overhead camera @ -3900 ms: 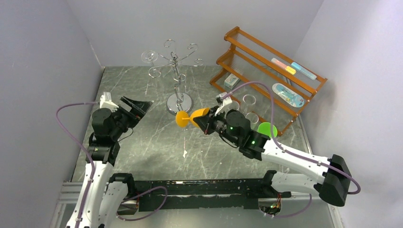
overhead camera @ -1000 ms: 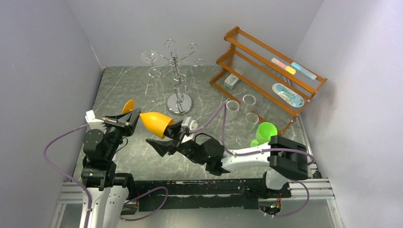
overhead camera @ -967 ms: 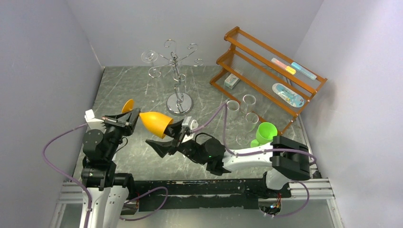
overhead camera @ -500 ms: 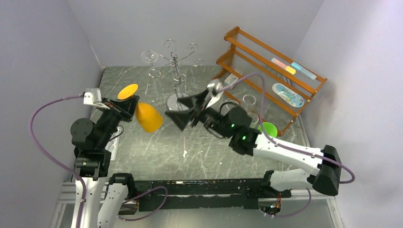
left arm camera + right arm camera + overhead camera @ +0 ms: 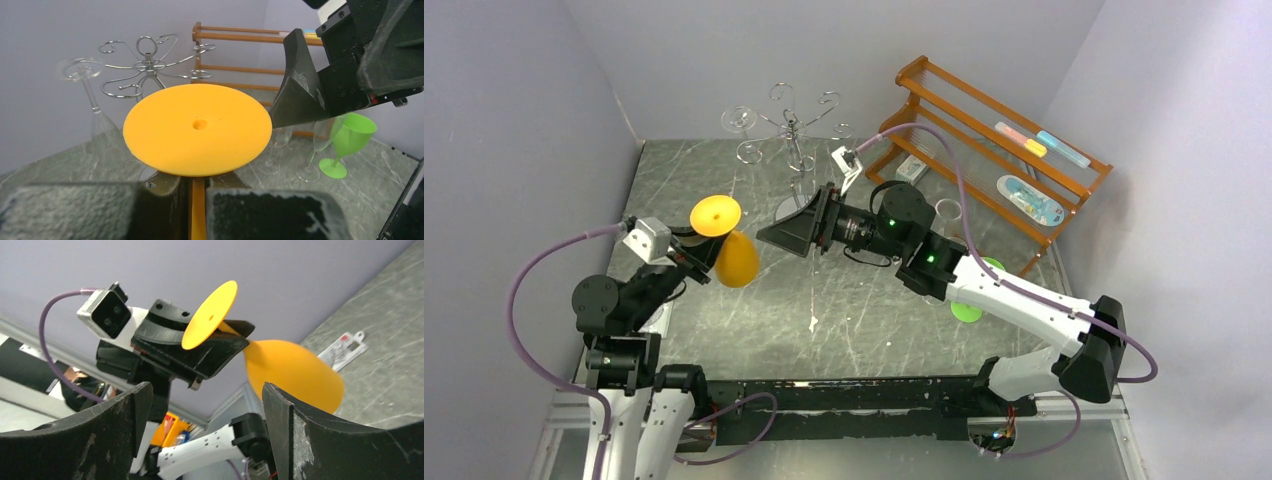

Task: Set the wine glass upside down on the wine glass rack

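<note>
Freed by the right fingers [image 5: 310,440], now spread open, the wine glass [image 5: 737,260] has tipped foot-up, its stem pinched in the left fingers [image 5: 270,212]. Slide that stem, held upright, into a free arm of the rack [image 5: 792,135] beyond them.

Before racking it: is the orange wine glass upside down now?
Yes, the wine glass is upside down: foot on top, bowl below the left gripper, shut on its stem.

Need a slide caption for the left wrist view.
Left tool clamps orange wine glass by the stem, foot up, chrome rack behind.
</note>
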`<state>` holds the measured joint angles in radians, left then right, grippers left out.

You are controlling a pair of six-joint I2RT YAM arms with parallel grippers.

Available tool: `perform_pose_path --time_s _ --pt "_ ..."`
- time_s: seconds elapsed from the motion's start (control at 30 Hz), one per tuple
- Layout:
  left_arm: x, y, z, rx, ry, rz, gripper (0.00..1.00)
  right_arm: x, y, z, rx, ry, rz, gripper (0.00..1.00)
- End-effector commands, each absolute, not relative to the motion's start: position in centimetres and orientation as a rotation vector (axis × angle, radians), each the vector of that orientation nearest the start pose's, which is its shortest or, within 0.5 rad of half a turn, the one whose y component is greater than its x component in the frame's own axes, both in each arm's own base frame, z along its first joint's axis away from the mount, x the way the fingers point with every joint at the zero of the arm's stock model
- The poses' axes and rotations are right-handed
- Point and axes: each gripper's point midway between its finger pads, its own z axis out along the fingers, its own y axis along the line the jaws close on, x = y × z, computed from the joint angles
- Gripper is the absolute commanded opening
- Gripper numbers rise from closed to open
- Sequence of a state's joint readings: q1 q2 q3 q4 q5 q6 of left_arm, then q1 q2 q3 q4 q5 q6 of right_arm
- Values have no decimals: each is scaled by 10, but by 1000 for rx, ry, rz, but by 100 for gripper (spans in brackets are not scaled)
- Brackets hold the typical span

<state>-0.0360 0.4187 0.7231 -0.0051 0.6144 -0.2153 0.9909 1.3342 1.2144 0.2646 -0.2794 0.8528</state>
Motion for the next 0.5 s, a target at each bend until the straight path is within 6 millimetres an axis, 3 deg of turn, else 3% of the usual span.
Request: perform_pose_path --time_s 0.0,0.2,0.47 --pt "195 -126 381 534 1203 -604 5 158 414 418 -422 1622 1805 84" --pt "181 -135 376 618 1156 -626 5 164 431 405 -421 1717 1818 79" --pt "174 -139 368 661 1139 -643 5 166 442 398 -435 1753 1833 57"
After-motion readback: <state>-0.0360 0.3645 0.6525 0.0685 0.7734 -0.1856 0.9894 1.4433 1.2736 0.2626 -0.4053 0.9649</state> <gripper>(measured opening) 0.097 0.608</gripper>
